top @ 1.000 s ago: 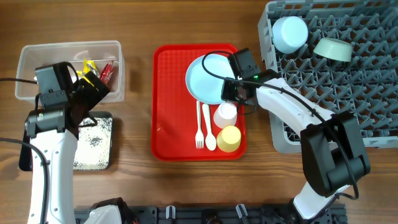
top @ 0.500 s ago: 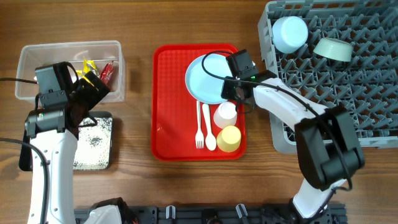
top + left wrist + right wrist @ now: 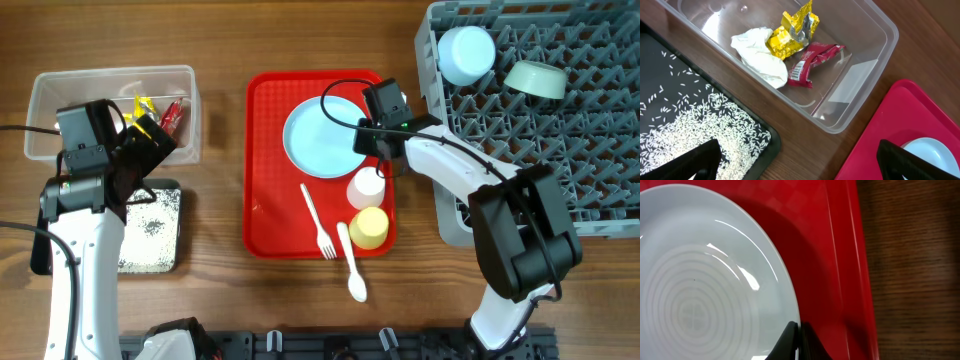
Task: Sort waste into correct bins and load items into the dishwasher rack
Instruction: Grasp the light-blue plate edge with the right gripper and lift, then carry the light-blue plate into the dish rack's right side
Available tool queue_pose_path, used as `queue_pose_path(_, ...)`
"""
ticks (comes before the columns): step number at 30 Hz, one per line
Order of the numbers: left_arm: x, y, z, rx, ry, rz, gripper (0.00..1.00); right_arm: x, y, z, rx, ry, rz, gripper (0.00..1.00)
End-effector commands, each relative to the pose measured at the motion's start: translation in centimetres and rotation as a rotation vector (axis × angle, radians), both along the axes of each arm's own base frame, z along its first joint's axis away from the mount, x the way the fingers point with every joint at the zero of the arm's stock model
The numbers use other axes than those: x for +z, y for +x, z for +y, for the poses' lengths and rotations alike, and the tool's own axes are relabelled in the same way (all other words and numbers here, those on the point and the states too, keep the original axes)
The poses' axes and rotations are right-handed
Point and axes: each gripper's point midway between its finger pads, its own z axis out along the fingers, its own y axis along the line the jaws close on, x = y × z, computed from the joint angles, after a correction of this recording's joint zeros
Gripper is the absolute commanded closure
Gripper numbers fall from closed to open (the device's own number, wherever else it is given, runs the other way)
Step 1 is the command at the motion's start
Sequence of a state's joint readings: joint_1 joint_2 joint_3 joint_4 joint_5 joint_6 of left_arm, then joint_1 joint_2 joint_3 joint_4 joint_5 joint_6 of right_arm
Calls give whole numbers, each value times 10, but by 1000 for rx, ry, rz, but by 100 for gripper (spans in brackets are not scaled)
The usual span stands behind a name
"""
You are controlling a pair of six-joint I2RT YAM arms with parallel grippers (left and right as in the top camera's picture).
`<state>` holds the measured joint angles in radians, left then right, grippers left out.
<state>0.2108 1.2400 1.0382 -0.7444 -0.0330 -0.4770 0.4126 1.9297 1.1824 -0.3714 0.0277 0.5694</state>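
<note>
R fingers [image 3: 788, 339] pinch plate [image 3: 322, 138] rim; plate slid left; spoon [image 3: 351, 262] displaced.

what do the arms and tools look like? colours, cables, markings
Both arms: white links, black joints, thin black cables. Left tool and right tool: black fingers, boxy black wrist blocks. Small green light near the right wrist. No legible markings.

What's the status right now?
Left hand open by clear tub. Right hand shut at plate rim, grip unclear. White cup crowds it; spoon half off tray.
</note>
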Motion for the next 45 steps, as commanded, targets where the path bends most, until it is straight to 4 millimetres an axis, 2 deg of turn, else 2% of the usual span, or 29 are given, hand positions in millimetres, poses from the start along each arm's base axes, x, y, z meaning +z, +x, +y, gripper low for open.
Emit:
queue_pose_path(1, 5, 3, 5, 12, 14, -11, 0, 24, 20, -7, 8, -24, -82, 96)
queue_pose_path(12, 5, 3, 5, 12, 14, -11, 0, 85, 49, -7, 20, -18, -224, 96)
queue_pose_path(16, 5, 3, 5, 12, 14, -11, 0, 140, 63, -23, 13, -55, -324, 96)
queue_pose_path(18, 5, 3, 5, 12, 14, -11, 0, 179, 66, -39, -2, -103, -391, 96)
queue_pose_path(21, 5, 3, 5, 12, 14, -11, 0, 230, 62, -71, -35, -226, -476, 96)
queue_pose_path(23, 5, 3, 5, 12, 14, -11, 0, 263, 52, -102, -107, -360, -526, 96)
queue_pose_path(25, 5, 3, 5, 12, 14, -11, 0, 290, 38, -135, -202, -504, -561, 96)
queue_pose_path(27, 5, 3, 5, 12, 14, -11, 0, 319, 14, -176, -354, -683, -581, 95)
queue_pose_path(28, 5, 3, 5, 12, 14, -11, 0, 329, 6, -190, -400, -748, -581, 96)
queue_pose_path(30, 5, 3, 5, 12, 14, -11, 0, 341, -7, -211, -454, -858, -564, 96)
queue_pose_path(33, 5, 3, 5, 12, 14, -11, 0, 348, -19, -245, -507, -997, -496, 96)
queue_pose_path(34, 5, 3, 5, 12, 14, -11, 0, 347, -23, -264, -544, -1018, -466, 96)
queue_pose_path(38, 5, 3, 5, 12, 14, -11, 0, 348, -33, -308, -639, -1043, -417, 96)
queue_pose_path(45, 5, 3, 5, 12, 14, -11, 0, 346, -21, -376, -600, -1017, -405, 96)
